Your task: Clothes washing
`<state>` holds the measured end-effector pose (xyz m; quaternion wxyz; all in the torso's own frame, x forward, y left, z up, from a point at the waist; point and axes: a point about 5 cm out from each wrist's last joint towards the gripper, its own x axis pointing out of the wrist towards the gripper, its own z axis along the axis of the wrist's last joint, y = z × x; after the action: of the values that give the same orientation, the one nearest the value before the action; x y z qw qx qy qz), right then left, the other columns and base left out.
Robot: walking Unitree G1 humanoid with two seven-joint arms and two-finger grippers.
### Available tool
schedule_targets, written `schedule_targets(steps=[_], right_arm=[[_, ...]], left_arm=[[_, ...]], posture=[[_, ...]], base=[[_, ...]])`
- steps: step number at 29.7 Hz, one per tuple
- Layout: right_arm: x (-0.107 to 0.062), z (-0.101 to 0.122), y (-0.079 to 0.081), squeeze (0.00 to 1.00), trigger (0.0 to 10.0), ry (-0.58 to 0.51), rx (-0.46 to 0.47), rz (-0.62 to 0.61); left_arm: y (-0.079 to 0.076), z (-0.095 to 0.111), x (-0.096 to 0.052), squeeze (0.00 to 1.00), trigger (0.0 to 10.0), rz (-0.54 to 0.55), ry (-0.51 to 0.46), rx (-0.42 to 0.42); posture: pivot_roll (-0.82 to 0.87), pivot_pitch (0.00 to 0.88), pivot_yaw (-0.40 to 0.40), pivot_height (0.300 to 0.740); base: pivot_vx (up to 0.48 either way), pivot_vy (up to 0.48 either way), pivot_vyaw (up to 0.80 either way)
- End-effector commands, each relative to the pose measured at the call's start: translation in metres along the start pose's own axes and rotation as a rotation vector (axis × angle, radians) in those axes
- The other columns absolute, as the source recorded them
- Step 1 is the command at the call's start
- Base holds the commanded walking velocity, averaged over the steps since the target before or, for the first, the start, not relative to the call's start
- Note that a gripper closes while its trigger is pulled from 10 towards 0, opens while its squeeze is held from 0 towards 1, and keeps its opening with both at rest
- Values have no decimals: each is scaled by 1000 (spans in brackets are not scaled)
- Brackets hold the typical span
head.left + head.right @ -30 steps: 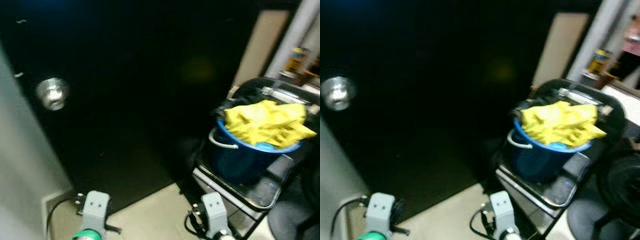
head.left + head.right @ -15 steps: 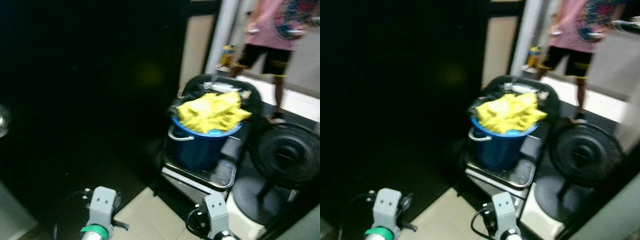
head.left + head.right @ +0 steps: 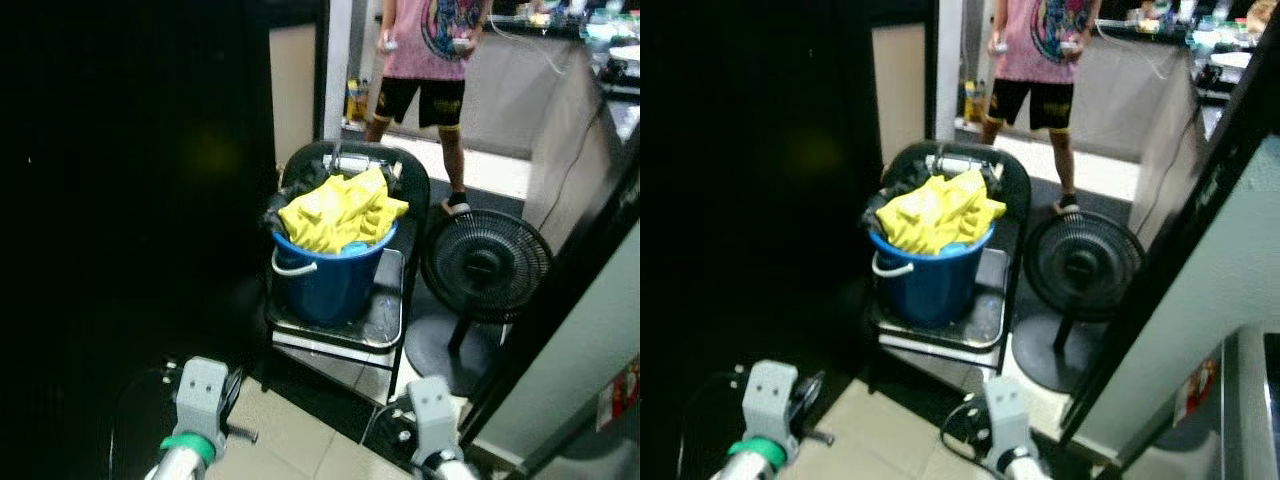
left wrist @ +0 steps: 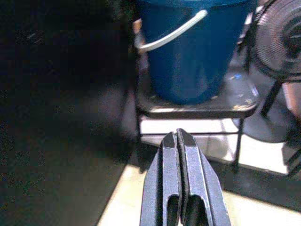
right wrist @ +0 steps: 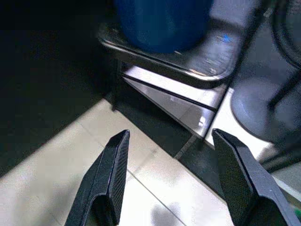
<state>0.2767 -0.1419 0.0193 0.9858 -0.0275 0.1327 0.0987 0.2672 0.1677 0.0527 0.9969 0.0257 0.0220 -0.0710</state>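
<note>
Flanking the blue bucket [image 3: 330, 280] are a black wall at 9 o'clock and a floor fan [image 3: 486, 268] at 3 o'clock, tiled floor [image 3: 300, 440] lying open at 6; yellow clothes [image 3: 340, 208] heap over the bucket's rim on a black chair [image 3: 385, 320]; left gripper [image 4: 179, 136], fingers pressed together, and right gripper [image 5: 171, 141], fingers spread, hang low, bucket ahead at 12; a person [image 3: 425, 60] stands beyond

Robot: two silver-grey boxy wrists, left green-banded [image 3: 186, 444], black cables, long black ribbed fingers [image 5: 107, 181].
</note>
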Motion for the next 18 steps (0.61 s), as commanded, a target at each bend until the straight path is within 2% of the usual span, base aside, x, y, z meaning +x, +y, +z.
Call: schedule_targets(steps=[1, 18], right_arm=[[2, 4, 3, 0, 10000, -14, 22, 13], [-2, 3, -3, 0, 10000, -13, 5, 17]], left_arm=[[1, -1, -3, 0, 10000, -1, 3, -19], [-6, 8, 2, 0, 10000, -19, -33, -57]], posture=[[-17, 48, 91, 740], [-32, 27, 71, 740]], base=[[292, 0, 0], [362, 0, 0]])
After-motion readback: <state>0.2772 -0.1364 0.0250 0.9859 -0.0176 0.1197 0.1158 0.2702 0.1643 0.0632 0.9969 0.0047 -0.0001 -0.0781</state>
